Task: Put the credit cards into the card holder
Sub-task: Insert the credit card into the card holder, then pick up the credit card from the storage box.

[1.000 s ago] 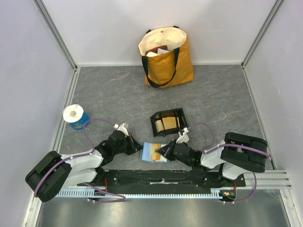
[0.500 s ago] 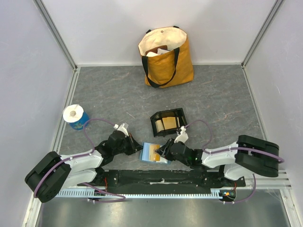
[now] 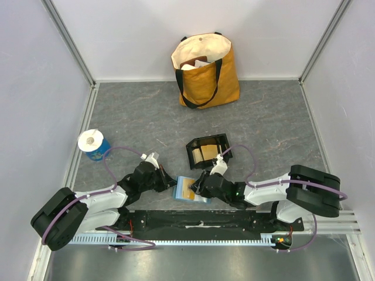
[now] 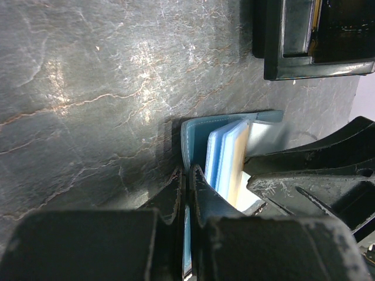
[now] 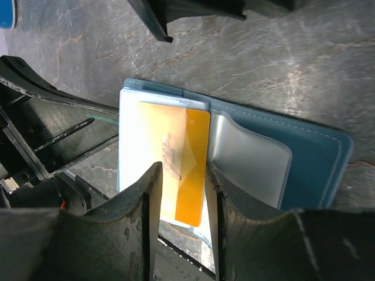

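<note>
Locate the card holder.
Top view: the card holder lies open between the left gripper and right gripper, just on the near side of the black tray.

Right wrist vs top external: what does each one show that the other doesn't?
Only right wrist: the orange card looks partly tucked under a pale sleeve of the open card holder, with the right gripper open above it. Only top external: the tote bag, black tray and blue roll, plus both whole arms. Both: the card holder, the card in it, and the left gripper at the holder's edge.
</note>
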You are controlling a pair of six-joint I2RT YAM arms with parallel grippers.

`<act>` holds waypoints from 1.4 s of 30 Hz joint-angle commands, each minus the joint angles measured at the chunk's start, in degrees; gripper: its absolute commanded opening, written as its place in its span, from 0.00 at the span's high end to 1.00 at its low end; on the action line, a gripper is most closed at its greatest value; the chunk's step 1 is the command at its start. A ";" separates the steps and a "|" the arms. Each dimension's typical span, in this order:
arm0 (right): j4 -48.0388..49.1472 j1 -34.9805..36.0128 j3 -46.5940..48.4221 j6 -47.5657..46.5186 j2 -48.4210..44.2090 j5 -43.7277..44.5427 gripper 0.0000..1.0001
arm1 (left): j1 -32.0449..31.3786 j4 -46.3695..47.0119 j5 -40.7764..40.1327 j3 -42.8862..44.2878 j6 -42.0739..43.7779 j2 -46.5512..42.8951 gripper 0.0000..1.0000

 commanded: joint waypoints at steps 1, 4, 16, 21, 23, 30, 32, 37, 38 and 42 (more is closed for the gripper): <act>2.21 0.27 2.39 -3.64 2.21 -2.34 0.59 | -0.33 -5.10 -0.95 -0.88 0.21 0.69 0.98; 2.22 0.62 3.53 -4.87 1.51 -1.82 0.61 | -0.33 -5.10 -0.95 -0.88 0.21 0.52 0.98; 10.38 0.89 2.84 -6.81 1.94 -5.06 0.77 | -0.42 -5.10 -0.77 -0.52 0.12 0.52 0.98; 13.12 0.45 2.31 -7.61 1.77 -6.56 0.75 | -0.33 -5.27 -0.60 -0.09 -0.05 0.43 0.98; 11.28 0.01 2.48 -7.43 1.33 -6.12 0.68 | -0.42 -5.71 -0.68 0.35 -0.05 0.34 0.98; -13.67 -3.76 3.80 -11.81 -14.02 1.52 0.52 | -0.42 -9.05 -1.12 1.50 -3.39 -1.85 0.98; -19.21 -7.00 4.33 -14.79 -20.96 1.09 0.47 | -0.51 -10.45 -1.91 2.02 -5.06 -3.26 0.98; -32.82 -21.84 15.90 -27.61 -25.49 -7.41 0.41 | -0.51 -15.03 -3.06 6.23 -7.78 -3.62 0.98; -35.12 -25.01 19.93 -29.99 -23.30 -11.01 0.39 | -0.42 -15.38 -3.06 7.11 -8.57 -3.27 0.98; -44.08 -34.78 34.01 -38.61 -10.48 -20.18 0.36 | -0.59 -17.75 -3.06 11.33 -10.07 -0.98 0.98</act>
